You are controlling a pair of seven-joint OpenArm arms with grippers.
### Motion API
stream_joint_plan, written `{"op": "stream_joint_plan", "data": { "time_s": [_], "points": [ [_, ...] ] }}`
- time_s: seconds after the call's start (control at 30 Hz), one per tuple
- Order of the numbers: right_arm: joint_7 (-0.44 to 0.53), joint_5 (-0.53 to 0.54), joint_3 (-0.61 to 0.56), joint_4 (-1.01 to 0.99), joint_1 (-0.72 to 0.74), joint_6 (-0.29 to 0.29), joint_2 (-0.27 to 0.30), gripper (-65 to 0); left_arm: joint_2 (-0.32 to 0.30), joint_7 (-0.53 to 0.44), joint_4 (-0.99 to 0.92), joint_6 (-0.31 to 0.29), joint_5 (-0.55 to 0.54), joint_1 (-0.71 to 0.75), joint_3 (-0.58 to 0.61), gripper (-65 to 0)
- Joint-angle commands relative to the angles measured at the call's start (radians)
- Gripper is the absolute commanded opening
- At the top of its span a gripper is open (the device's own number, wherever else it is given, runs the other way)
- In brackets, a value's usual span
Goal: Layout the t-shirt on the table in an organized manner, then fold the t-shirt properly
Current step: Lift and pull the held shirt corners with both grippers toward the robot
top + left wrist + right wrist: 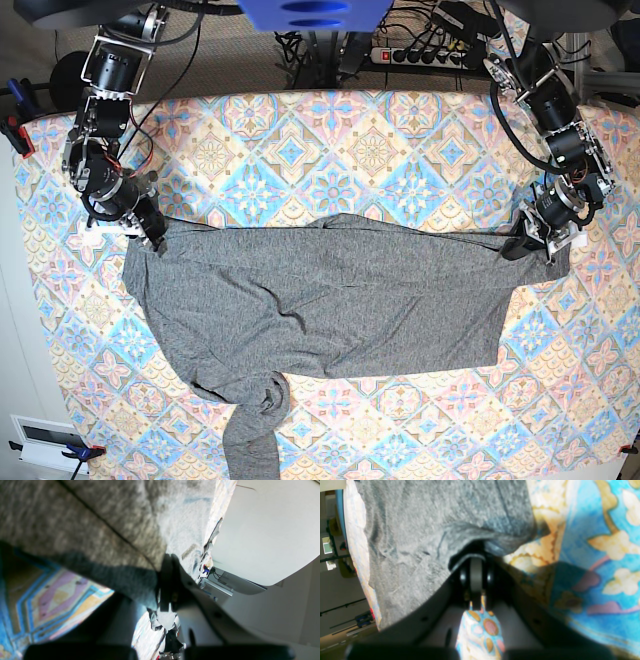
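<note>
Grey t-shirt [330,295] lies stretched on the counter [330,130], each clenched end effector, left [527,240] and right [152,237], pinching a corner, so the laying-out step likely needs both to pull it flat next.

Looks like a robotics lab/workroom: power strip [425,52] w/ tangled cables [320,45] behind the table [330,130], clamps at its edges.

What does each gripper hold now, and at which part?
Both hold the t-shirt by its upper edge: the right gripper at the corner on the base view's left, the left gripper at the opposite corner.
</note>
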Motion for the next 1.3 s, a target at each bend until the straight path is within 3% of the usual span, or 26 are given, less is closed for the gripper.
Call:
{"op": "stream_joint_plan", "data": {
  "time_s": [0.0,0.37,0.67,1.1,1.27],
  "points": [
    [-0.006,0.007,0.003,0.018,0.011,0.005,0.015,-65.0,-0.011,-0.002,-0.005,0.023,0.062,0.022,-0.001,-65.0],
    [-0.007,0.008,0.003,0.124,-0.070,0.007,0.015,-65.0,-0.011,-0.001,-0.002,0.023,0.062,0.088,-0.001,-65.0],
    [-0.009,0.008,0.010,0.189,-0.150,0.007,0.015,-65.0,-0.003,0.028,0.220,0.023,0.057,0.200,-0.001,-65.0],
    [-0.010,0.010,0.011,0.288,-0.256,0.007,0.015,-65.0,-0.005,0.028,0.228,0.023,0.057,0.317,-0.001,-65.0],
    [-0.010,0.010,0.013,0.341,-0.308,0.007,0.015,-65.0,-0.011,0.096,0.231,0.023,0.057,0.342,-0.001,-65.0]
  ]
}}
